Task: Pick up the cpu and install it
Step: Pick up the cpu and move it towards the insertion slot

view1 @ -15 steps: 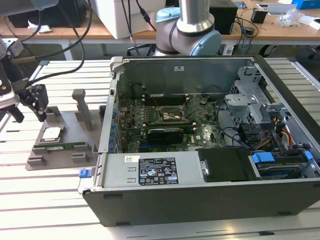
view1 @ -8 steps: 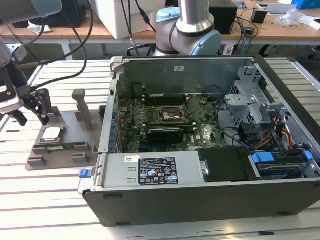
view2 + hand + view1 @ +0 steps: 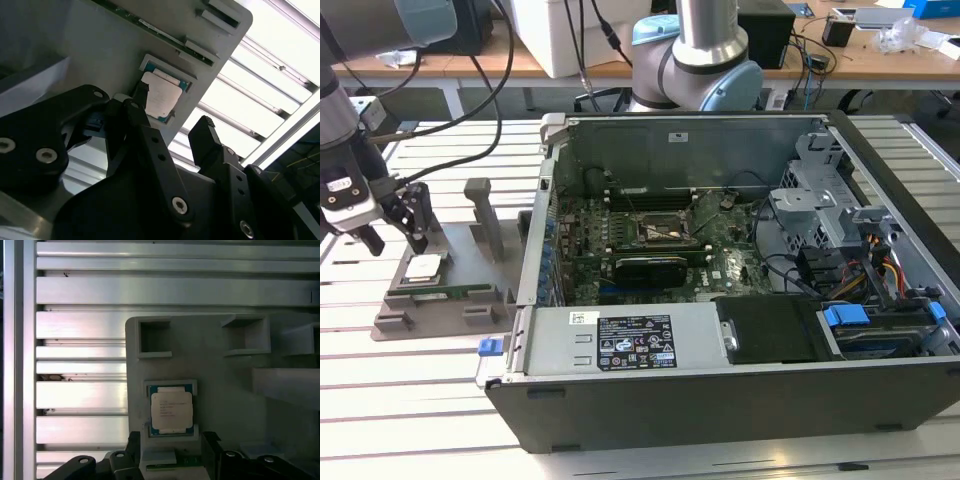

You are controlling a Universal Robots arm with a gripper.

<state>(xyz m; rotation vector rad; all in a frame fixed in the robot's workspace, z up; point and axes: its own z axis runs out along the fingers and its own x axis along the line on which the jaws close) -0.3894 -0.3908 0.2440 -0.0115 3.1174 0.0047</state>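
A slatted metal table carries the things in the front of the exterior view. The biggest thing on it is an open computer case, which lies on its side with the motherboard facing up. Near the middle of this board sits the black-framed socket, and it holds no chip.

To the exterior view's left of the case, just beside it, stands a grey holder with several pockets and two upright posts. A long green memory stick lies in a slot at its near edge.

The gripper hangs over this holder, and its two black fingers are spread apart and hold nothing. The cpu lies flat in its square pocket of the holder, with the silvery top upward. In both wrist views the cpu is seen between the two fingertips of the gripper, and they do not touch it
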